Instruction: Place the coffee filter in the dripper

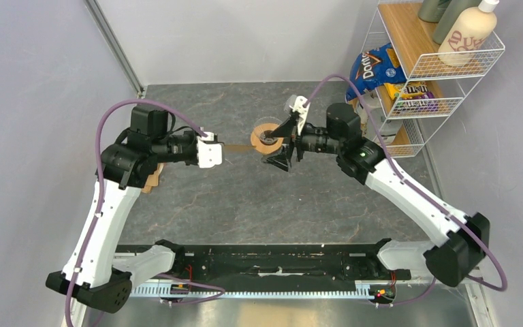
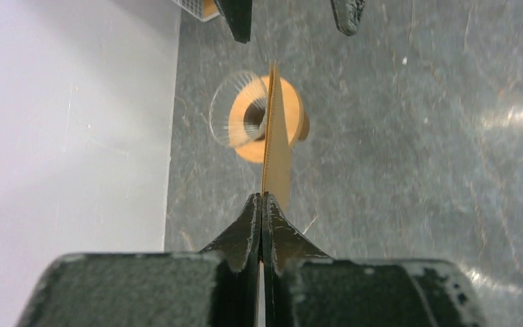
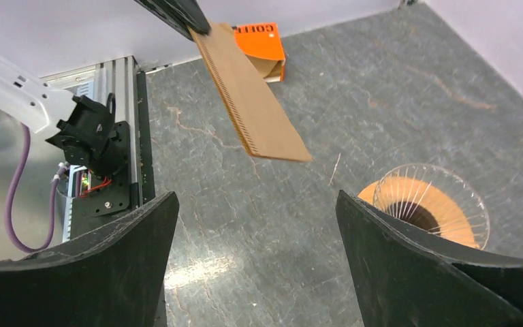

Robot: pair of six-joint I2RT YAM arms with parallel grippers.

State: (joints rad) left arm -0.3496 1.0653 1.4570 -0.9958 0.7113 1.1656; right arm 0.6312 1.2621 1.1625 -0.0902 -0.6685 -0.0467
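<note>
My left gripper point(image 2: 263, 199) is shut on the coffee filter point(image 2: 276, 157), a flat tan paper fan held edge-on above the table. In the top view the coffee filter point(image 1: 242, 146) reaches from the left gripper point(image 1: 219, 149) toward the dripper point(image 1: 267, 137). The dripper point(image 2: 245, 119) is a clear ribbed glass cone on a wooden ring, standing on the table just beyond the filter's far edge. My right gripper point(image 1: 284, 142) stands open beside the dripper, its jaws wide apart and empty. From the right wrist, the filter point(image 3: 252, 102) hangs ahead of the right gripper point(image 3: 255, 197), and the dripper point(image 3: 430, 204) is at its right finger.
An orange coffee packet point(image 3: 261, 41) lies on the table behind the left arm. A white wire shelf point(image 1: 419, 75) with a chip bag point(image 1: 371, 68), candy and bottles stands at the back right. Walls close the table at the left and the back.
</note>
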